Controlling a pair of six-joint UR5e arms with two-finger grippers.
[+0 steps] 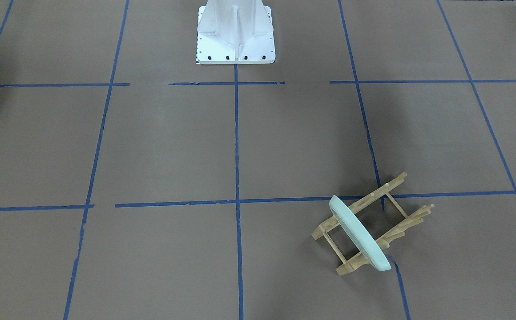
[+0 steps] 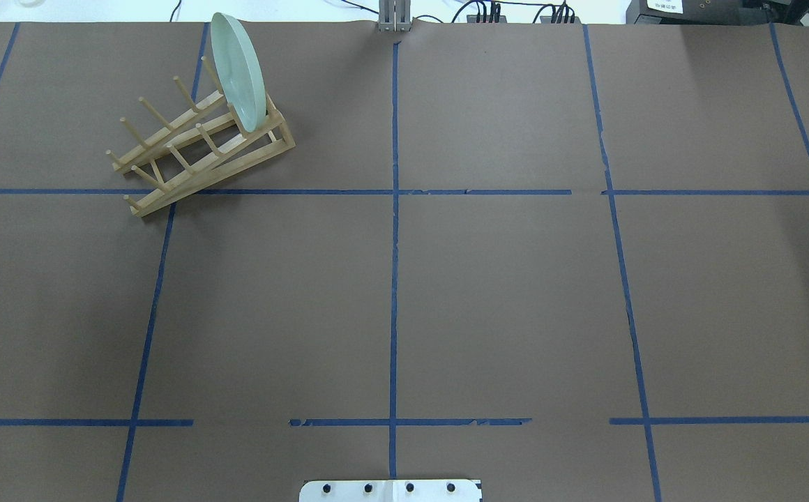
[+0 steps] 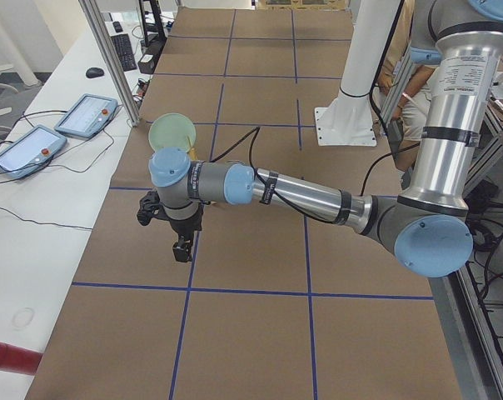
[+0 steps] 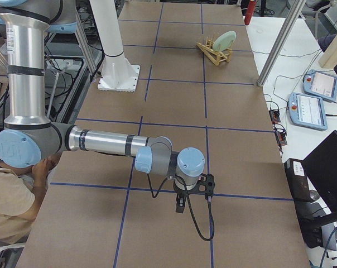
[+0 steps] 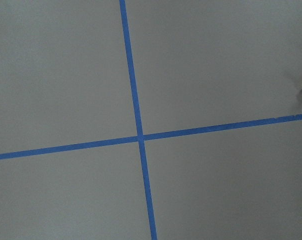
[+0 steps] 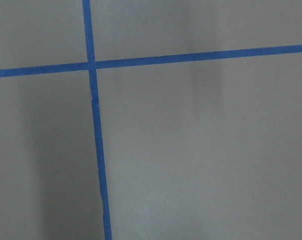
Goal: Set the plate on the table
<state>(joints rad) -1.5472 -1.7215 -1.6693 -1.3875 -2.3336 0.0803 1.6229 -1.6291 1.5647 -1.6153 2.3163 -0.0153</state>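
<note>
While the plate [image 2: 238, 73] stands on edge in the end slot of the wooden rack [image 2: 195, 150], its disc lies crosswise to the rack's rails. Its hollow face is turned toward the rack's pegged length. Seen edge-on in the front-facing view, its long axis runs diagonally from upper left to lower right. Rack and plate rest on the tabletop [image 2: 502, 300] at the far side from the robot, on its left. Left gripper [image 3: 181, 248] and right gripper [image 4: 180, 205] hang above the taped grid, neither touching the plate; whether either pair of jaws is open or closed cannot be told
</note>
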